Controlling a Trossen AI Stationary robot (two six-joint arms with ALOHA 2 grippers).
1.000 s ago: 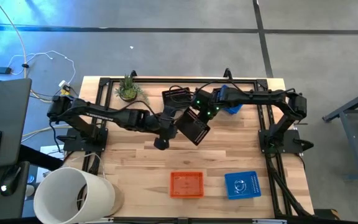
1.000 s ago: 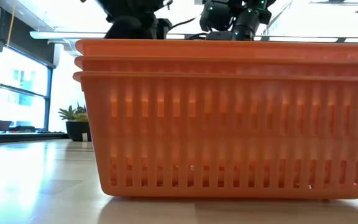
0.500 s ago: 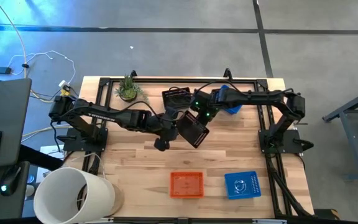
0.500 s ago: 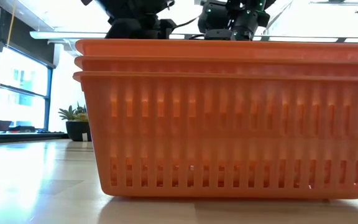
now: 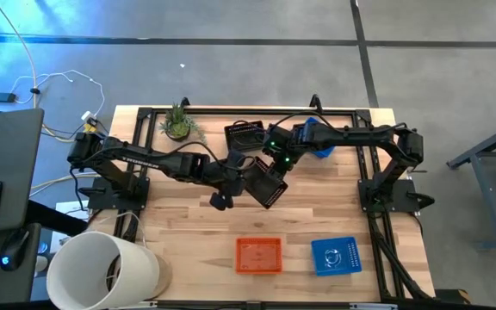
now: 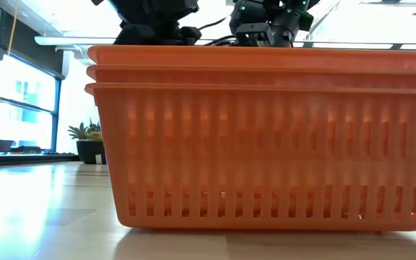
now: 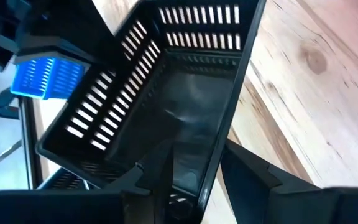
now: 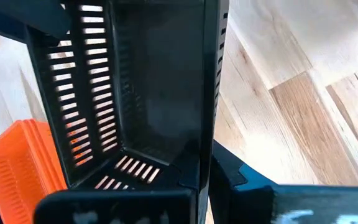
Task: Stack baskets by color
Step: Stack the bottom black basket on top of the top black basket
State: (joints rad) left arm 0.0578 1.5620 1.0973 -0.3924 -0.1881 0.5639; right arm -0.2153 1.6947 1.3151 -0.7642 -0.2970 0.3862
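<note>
From the high view I see both arms meeting over the middle of the bench (image 5: 188, 232). Between them hangs one black basket (image 5: 263, 182), tilted, above the wood. The left gripper (image 5: 241, 176) is at its left edge and the right gripper (image 5: 275, 159) is at its upper right edge. Compared with one second ago, the held basket has moved a little toward the near edge. A second black basket (image 5: 244, 134) lies on the bench near the far edge, just behind the grippers. In this view I count two black ones, one orange stack (image 5: 258, 255) and one blue basket (image 5: 335, 256) at the near edge, and another blue basket (image 5: 321, 151) partly hidden under the right arm. The small plant (image 5: 177, 121) and the white bucket (image 5: 102, 271) stand on the left side.

In the low view the orange stack (image 6: 266, 137) fills the picture; three rims lie one in another. Only the arms show above it.

In the left wrist view the left fingers (image 7: 163, 168) are part open around the rim wall of the black basket (image 7: 185, 99), one finger inside and one outside.

In the right wrist view the right fingers (image 8: 222, 171) are closed narrow on the thin wall of the same basket (image 8: 148, 87), and the orange stack (image 8: 14, 162) shows beyond it
</note>
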